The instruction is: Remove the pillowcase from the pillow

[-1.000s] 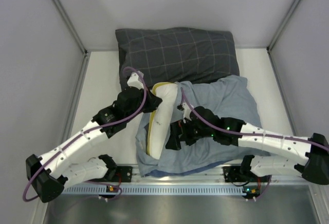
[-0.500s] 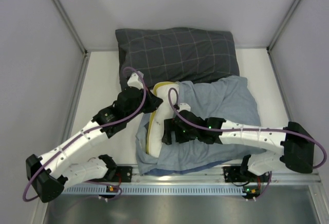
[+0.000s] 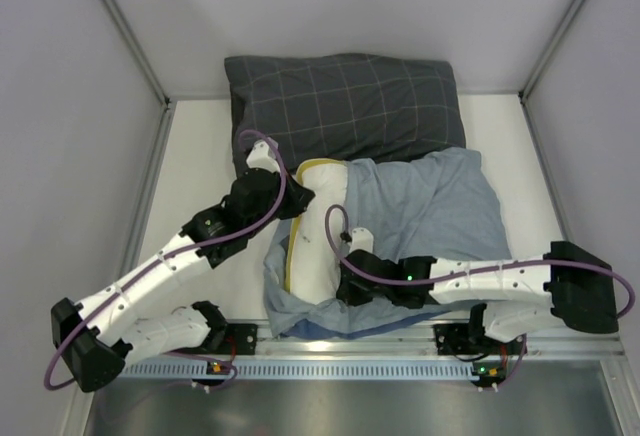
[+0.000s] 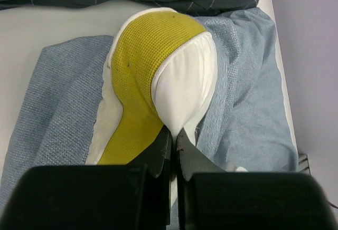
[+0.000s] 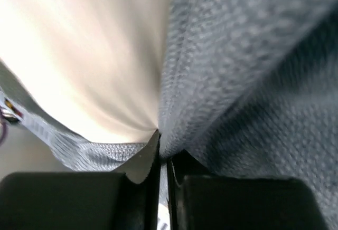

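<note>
Where pillowcase (image 3: 430,196), pillow (image 3: 318,246) lie: white table (image 3: 200,166), grey walls (image 3: 330,6) around.

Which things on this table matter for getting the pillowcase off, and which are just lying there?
Part of the job:
pillowcase, pinched by the right gripper
pillow, pinched at its corner by the left gripper

Just lying about:
dark grey checked pillow at the far edge

Two pillows (image 3: 340,96) (image 3: 318,236), one pillowcase (image 3: 430,201)
</note>
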